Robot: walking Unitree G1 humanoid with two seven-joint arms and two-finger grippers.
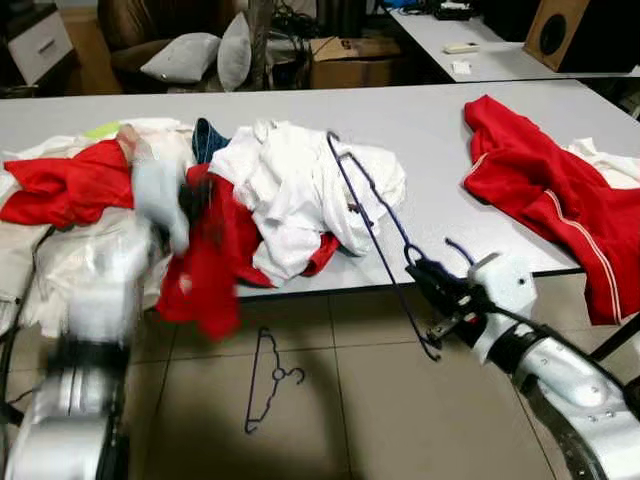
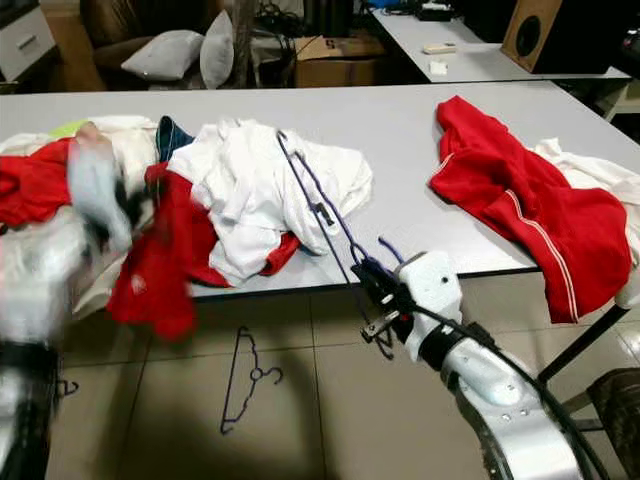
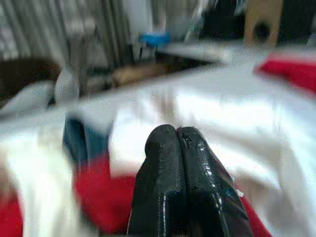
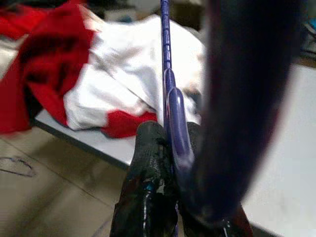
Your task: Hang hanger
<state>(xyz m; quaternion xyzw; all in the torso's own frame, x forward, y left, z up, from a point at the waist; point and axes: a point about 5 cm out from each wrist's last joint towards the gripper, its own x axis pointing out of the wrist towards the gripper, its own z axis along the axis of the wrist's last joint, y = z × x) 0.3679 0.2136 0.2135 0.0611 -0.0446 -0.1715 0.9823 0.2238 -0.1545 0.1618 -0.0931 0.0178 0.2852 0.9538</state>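
A dark blue wire hanger [image 1: 372, 225] slants from the white clothes pile [image 1: 290, 190] down past the front edge of the grey table [image 1: 420, 120]. My right gripper [image 1: 420, 272] is shut on the hanger's lower part, near its hook, just off the table edge. In the right wrist view, the hanger wire [image 4: 168, 84] runs between the shut fingers [image 4: 148, 148]. My left arm is blurred over the left side of the pile. Its gripper [image 3: 177, 133] has its fingers pressed together with red cloth between them, above red and white cloth.
A second hanger [image 1: 268, 385] lies on the tiled floor under the table edge. A red garment [image 1: 210, 270] droops over the front edge. A red jacket [image 1: 540, 190] lies at the table's right. A cardboard box [image 1: 350, 60] and pillows [image 1: 190, 55] are behind.
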